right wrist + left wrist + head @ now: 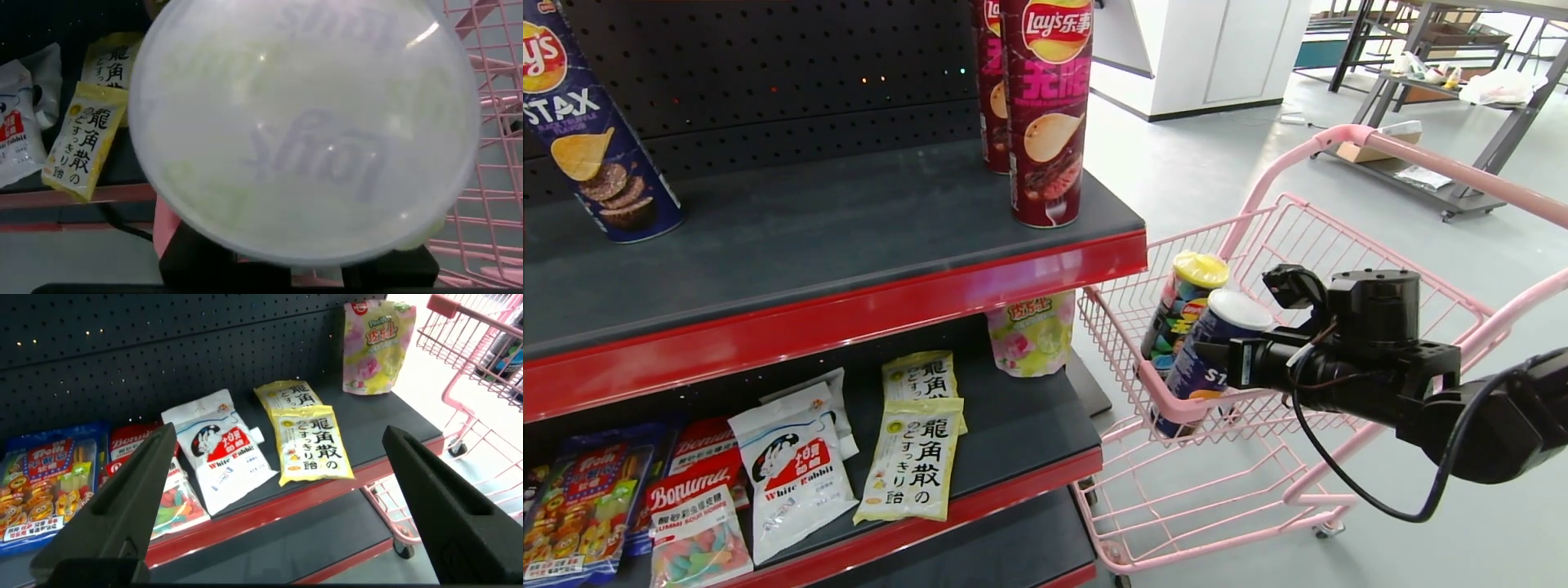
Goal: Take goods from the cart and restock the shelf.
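Looking from the big shelf [849, 220] on the left across to the pink cart [1421, 159], finding the blue can [1217, 328] standing tall and leaning a bit inside, right at the nearer right end effector [1213, 359], which has it in its grip, and seeing the left end effector [279, 431] gaping wide.

We see a pink wire cart [1347, 237] holding a dark blue can [1205, 359] with a cloudy white lid [302, 131], and a many-coloured can [1176, 314] under a yellow lid. The shelf [849, 314] is dark grey with a glossy red front edge and a black perforated back panel [768, 73]. On it stand maroon cans [1045, 122] with pink lettering and a navy can [592, 139] printed with a yellow crisp. Below lie yellow packets [915, 461] with black characters, a white bag [792, 482] with a red patch, red-and-white candy bags [690, 523] and a pale green-and-pink pouch [1033, 335]
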